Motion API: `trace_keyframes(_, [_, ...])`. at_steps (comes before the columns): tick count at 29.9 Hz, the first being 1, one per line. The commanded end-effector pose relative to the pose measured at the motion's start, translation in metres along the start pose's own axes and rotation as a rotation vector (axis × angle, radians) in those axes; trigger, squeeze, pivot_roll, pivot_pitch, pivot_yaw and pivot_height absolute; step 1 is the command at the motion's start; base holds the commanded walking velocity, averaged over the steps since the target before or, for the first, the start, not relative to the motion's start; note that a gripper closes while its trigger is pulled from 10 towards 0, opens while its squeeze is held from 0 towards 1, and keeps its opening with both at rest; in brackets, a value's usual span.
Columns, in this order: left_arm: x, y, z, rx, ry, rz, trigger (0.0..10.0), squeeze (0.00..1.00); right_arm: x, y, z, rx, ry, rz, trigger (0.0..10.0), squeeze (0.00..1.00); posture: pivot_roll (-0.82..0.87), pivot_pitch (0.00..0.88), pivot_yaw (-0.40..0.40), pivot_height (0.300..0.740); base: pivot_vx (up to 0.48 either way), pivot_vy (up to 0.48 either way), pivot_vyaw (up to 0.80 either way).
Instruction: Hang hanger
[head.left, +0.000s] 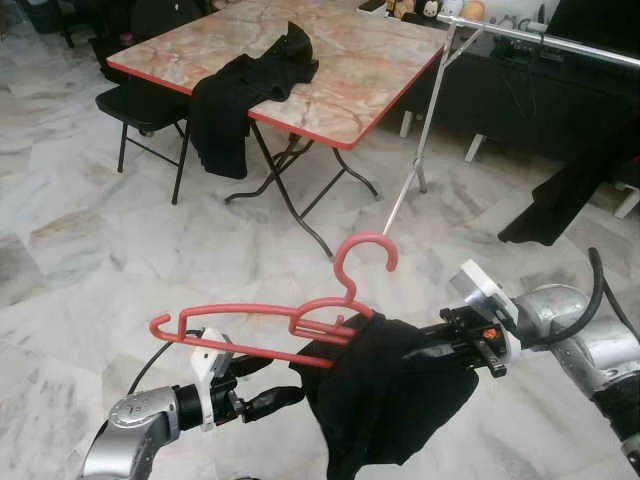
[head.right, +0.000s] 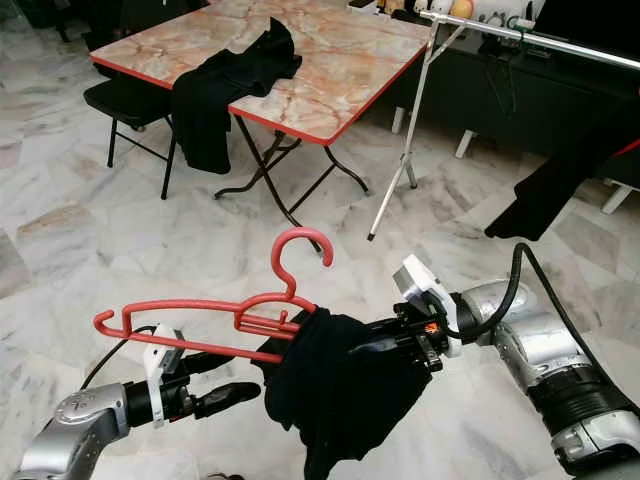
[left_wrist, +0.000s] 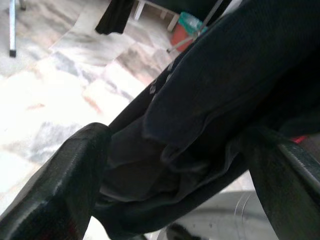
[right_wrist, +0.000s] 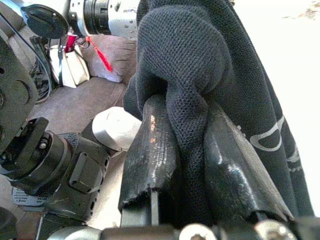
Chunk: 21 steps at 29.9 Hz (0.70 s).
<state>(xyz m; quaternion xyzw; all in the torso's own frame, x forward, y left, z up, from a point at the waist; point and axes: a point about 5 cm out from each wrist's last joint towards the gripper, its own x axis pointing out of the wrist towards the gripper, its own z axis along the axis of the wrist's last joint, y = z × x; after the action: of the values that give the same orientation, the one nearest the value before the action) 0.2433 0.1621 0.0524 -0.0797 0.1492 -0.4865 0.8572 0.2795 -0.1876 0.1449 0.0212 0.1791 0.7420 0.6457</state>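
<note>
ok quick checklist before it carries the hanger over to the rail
1. Right pincer shut on the black garment: ok, cloth is pinched between its fingers.
2. Garment on the red hanger: not ok, bunched at one end and sagging.
3. Left pincer gripping the hanger: cannot tell, its fingers sit open beside the cloth under the bar.
4. Hook free and upright: ok.
5. Metal rail within reach: not ok, it stands far ahead.
</note>
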Motion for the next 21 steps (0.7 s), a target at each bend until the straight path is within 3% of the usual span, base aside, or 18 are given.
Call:
trace_keyframes(1, [0.000,0.000,0.001,0.015,0.001,-0.001,10.0,0.00,0.000,0.001,0.012,-0.051,-0.009,0.023,10.0,0.00,-0.04,0.092,-0.047,0.740,0.000,0.000,0.00])
trace_keyframes(2, [0.000,-0.001,0.001,0.010,0.006,-0.010,10.0,0.00,0.000,0.001,0.012,-0.052,-0.006,0.025,10.0,0.00,-0.04,0.093,-0.047,0.740,0.000,0.000,0.00])
trace_keyframes(3, [0.001,-0.001,0.000,0.005,0.009,-0.014,10.0,1.00,-0.001,0.001,0.012,-0.052,-0.003,0.026,10.0,0.00,-0.04,0.094,-0.046,0.740,0.000,0.000,0.00])
trace_keyframes(9, [0.001,0.001,-0.002,-0.011,0.003,0.018,10.0,1.00,-0.002,0.002,0.013,-0.052,0.003,0.028,10.0,0.00,-0.04,0.096,-0.044,0.740,0.000,0.000,0.00])
trace_keyframes(16, [-0.001,0.026,-0.002,-0.025,-0.067,0.263,10.0,1.00,-0.001,0.003,0.013,-0.054,0.004,0.036,10.0,0.00,-0.04,0.097,-0.043,0.740,0.000,0.000,0.00])
trace_keyframes(21, [-0.003,0.024,-0.004,-0.070,-0.129,0.293,10.0,1.00,-0.003,0.001,0.015,-0.060,-0.002,0.026,10.0,0.00,-0.05,0.098,-0.044,0.740,0.000,0.000,0.00])
